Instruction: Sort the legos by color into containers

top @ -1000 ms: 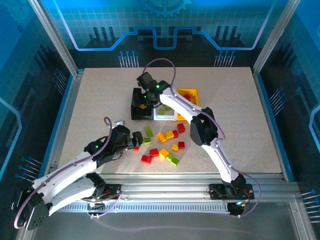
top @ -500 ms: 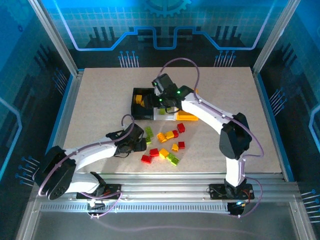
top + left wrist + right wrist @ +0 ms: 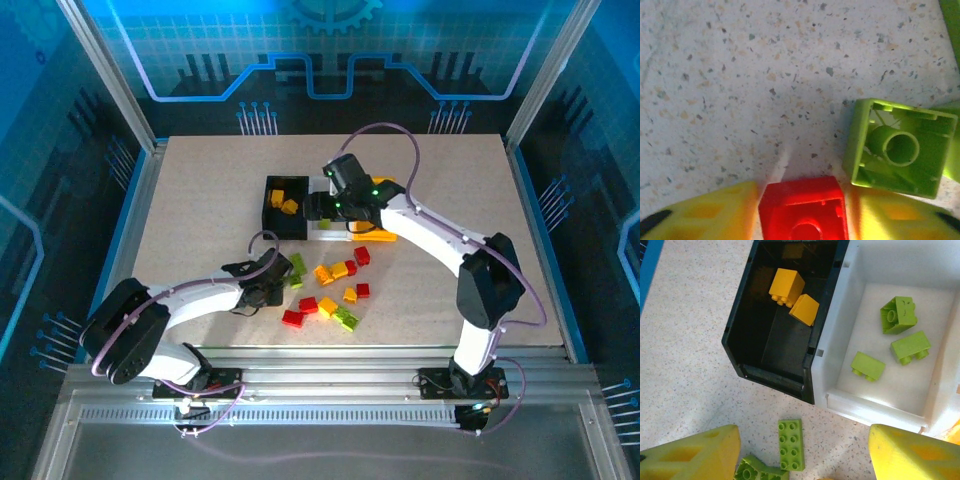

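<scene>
White arm shells [image 3: 430, 230]; bulky black joints [image 3: 490, 290]; looping lilac cables [image 3: 385, 127]; blocky yellow jaws.

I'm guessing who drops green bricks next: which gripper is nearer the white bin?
Right. The right gripper hangs above the near edge of the white bin. The left gripper is well short of it, closing on a red brick among the loose bricks.
</scene>
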Tool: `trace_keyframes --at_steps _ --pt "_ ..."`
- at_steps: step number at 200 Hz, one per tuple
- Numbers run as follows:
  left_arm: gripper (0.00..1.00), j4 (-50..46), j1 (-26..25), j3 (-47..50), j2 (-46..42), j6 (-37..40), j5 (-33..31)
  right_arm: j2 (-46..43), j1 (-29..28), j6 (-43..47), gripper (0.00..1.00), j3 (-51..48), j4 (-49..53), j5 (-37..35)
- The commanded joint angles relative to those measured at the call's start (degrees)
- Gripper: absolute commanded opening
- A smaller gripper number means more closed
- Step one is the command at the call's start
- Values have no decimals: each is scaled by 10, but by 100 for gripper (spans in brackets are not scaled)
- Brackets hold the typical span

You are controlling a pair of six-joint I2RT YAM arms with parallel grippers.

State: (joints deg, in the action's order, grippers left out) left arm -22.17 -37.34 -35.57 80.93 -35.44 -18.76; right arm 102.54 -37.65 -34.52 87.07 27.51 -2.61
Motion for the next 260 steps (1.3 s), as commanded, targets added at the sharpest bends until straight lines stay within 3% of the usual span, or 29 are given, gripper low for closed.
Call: trace_keyframes --at_steps 1,36,65,86,137,186,240,260 --pt "40 21 -8 -12 -3 2 10 -32 8 -9 70 -16 -12 -14" --pt "27 -2 -14 -19 -42 -4 14 -69 19 -18 69 -55 -22 -23" --pt "25 -20 -29 -63 -84 1 32 -123 38 -31 69 -118 -25 -38" --pt "26 -7 -37 -127 -68 16 51 -170 61 -48 70 -179 -27 -51" --pt "26 56 -48 -356 129 71 85 -272 124 -73 70 -307 -2 -75" --pt "26 52 -49 -605 350 117 96 -340 157 -72 70 -388 16 -66" --pt "28 3 -45 -780 496 129 82 -371 175 -67 70 -415 16 -50" --pt "34 -14 -44 -816 526 126 85 -375 180 -66 70 -417 15 -47"
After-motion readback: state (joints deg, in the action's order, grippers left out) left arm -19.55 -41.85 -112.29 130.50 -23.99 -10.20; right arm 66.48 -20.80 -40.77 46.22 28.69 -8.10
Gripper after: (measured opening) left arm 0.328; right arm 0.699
